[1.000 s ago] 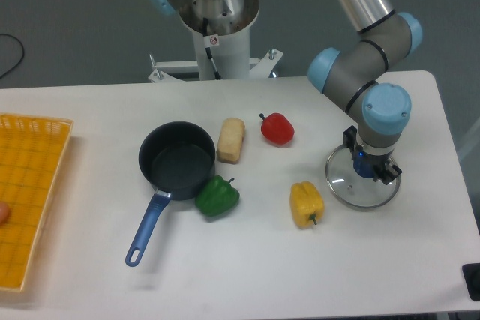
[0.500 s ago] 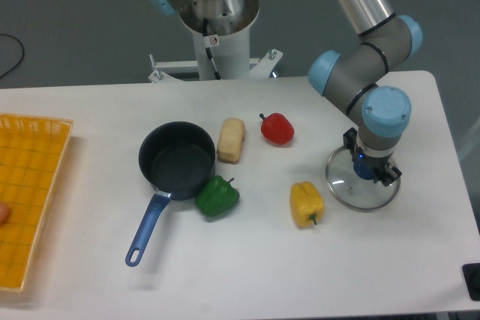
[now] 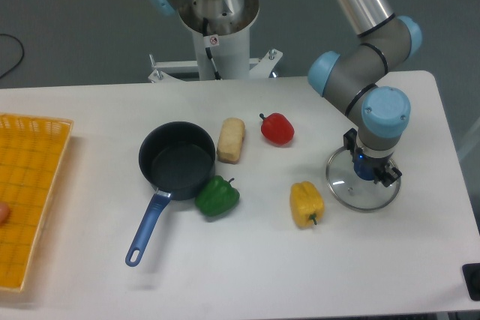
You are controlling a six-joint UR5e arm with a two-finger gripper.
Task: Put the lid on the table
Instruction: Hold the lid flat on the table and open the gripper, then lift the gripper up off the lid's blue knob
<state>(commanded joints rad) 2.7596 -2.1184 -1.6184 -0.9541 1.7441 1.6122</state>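
The lid (image 3: 352, 189), a clear glass disc with a metal rim, lies flat on the white table (image 3: 247, 267) at the right, just right of a yellow pepper. My gripper (image 3: 367, 168) points straight down over the lid's centre. Its black finger parts stand on either side of the small blue knob (image 3: 363, 167). The wrist hides the fingertips, so I cannot tell whether they press on the knob.
A yellow pepper (image 3: 307, 203) sits close to the lid's left. Also on the table are a red pepper (image 3: 277, 128), a bread roll (image 3: 231, 140), a green pepper (image 3: 217, 195) and a black pan (image 3: 177, 161) with a blue handle. A yellow grid tray (image 3: 30, 192) is at the left edge.
Almost nothing differs: the wrist has shifted by a pixel or two, and the lid has stayed in the same place.
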